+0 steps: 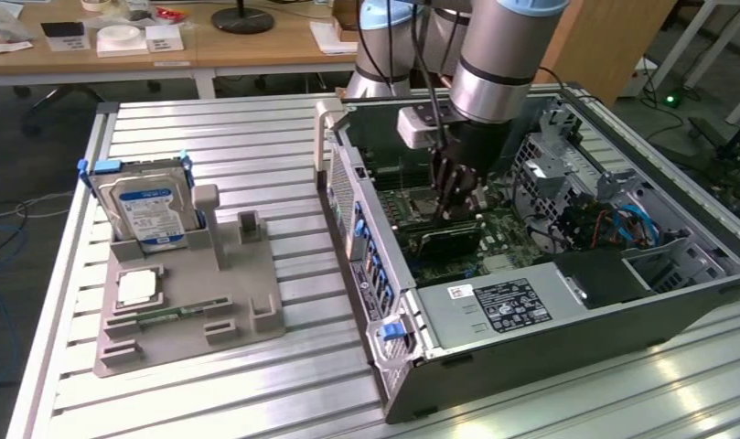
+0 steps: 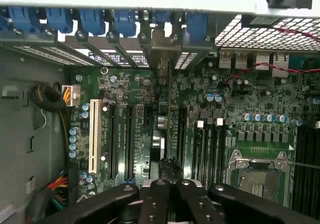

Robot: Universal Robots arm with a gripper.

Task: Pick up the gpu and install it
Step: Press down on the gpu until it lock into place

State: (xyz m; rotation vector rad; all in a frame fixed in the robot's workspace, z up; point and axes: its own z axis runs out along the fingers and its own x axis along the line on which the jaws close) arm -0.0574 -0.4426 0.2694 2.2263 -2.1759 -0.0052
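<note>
The gpu (image 2: pixel 159 134) appears edge-on in the wrist view as a thin card standing upright on the green motherboard (image 2: pixel 250 99), among the black expansion slots. Its silver end bracket (image 2: pixel 161 47) sits against the rear slot openings of the case. My gripper (image 2: pixel 171 181) is directly above the card with its black fingers drawn close together. In the exterior view the gripper (image 1: pixel 455 208) reaches down inside the open computer case (image 1: pixel 565 320), and the dark card (image 1: pixel 446 236) lies just beneath it.
A grey fixture tray (image 1: pixel 253 302) stands at the exterior view's left, holding a silver hard drive (image 1: pixel 150 212), a narrow memory stick (image 1: pixel 168 315) and a small white chip (image 1: pixel 135 288). Inside the case are a power supply (image 1: pixel 510 304), drive cage (image 1: pixel 589 183), cables and an empty CPU socket (image 2: pixel 257 176).
</note>
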